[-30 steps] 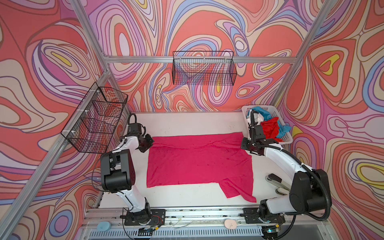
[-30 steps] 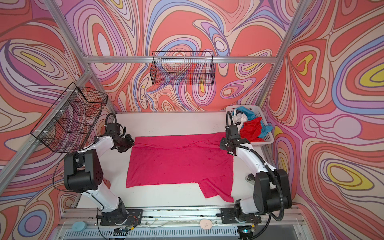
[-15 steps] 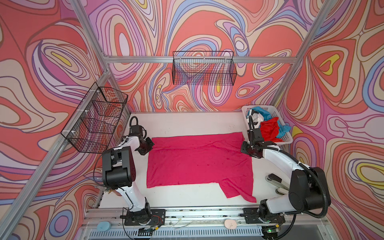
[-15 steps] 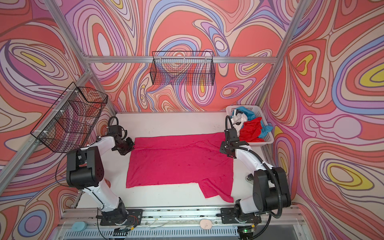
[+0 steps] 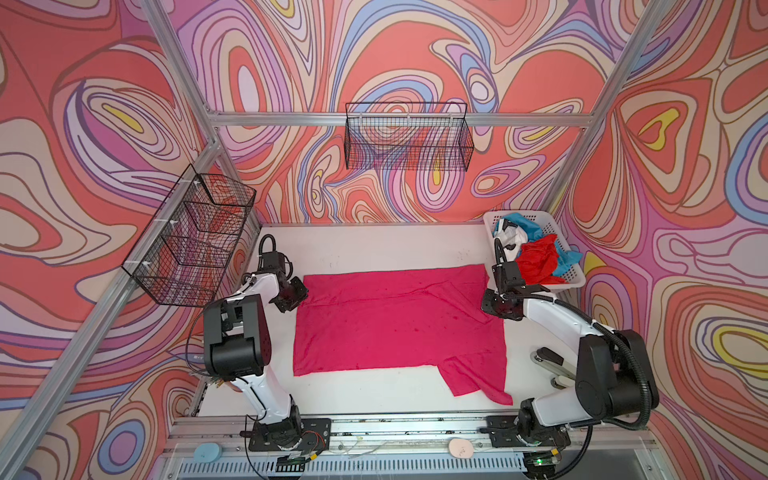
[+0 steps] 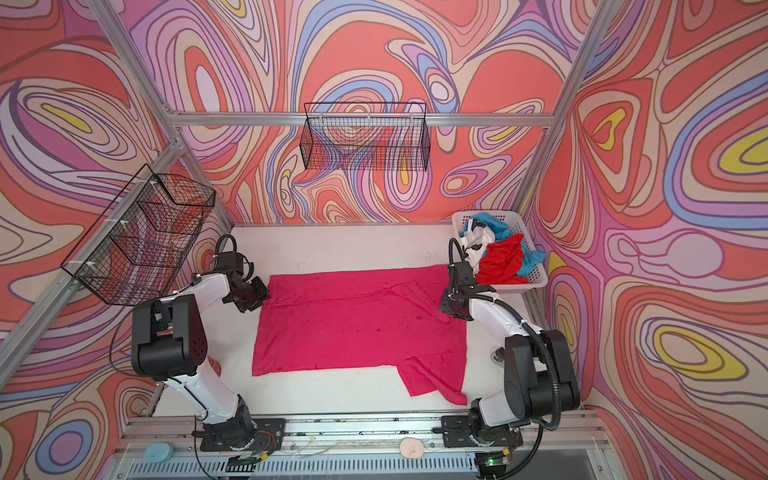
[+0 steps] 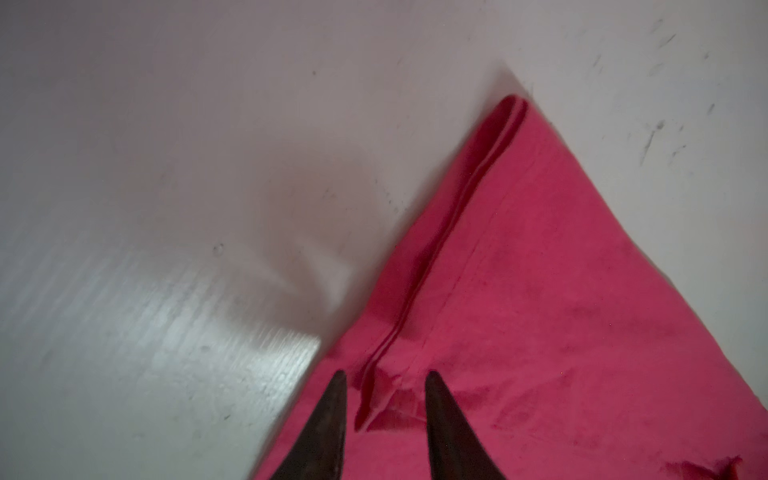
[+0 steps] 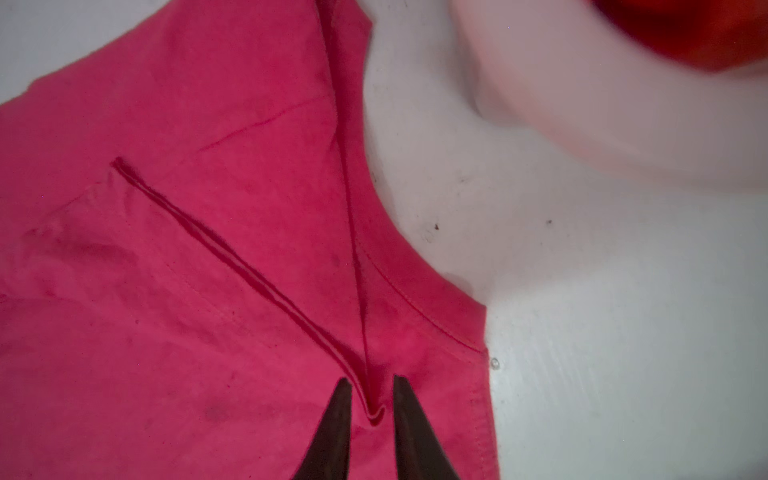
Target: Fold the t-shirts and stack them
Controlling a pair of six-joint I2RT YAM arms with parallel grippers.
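The left gripper's (image 7: 384,395) two dark tapered fingers (image 7: 332,424) stand spread. A small pucker of pink cloth lies in the gap between them, and neither finger presses it. The right gripper's (image 8: 372,399) fingers (image 8: 411,428) stand a narrow way apart. A thin raised fold of the same cloth runs into the gap, and the fold looks slimmer than the gap, so nothing is pinched.

Both grippers sit low over the large plain magenta-pink cloth t-shirt (image 5: 395,320), which lies spread flat in the middle of the white tabletop (image 5: 374,245). In both top views the left gripper (image 5: 293,295) is at the shirt's far left corner, where the left wrist view shows a doubled hem running to the corner tip. The right gripper (image 5: 496,305) is at the shirt's far right edge, beside a curved stitched edge seen in the right wrist view. A sleeve sticks out from the shirt's near right corner, towards the near edge of the table.

Just beyond the right gripper, at the far right corner of the table, stands a white plastic slotted basket (image 5: 575,274). It holds a crumpled red t-shirt (image 5: 538,259), a teal-blue t-shirt (image 5: 521,220) and a white t-shirt with black marks (image 5: 509,239), heaped together.

A black wire basket (image 5: 409,143) hangs on the far wall, and a second black wire basket (image 5: 191,241) hangs on the left wall.
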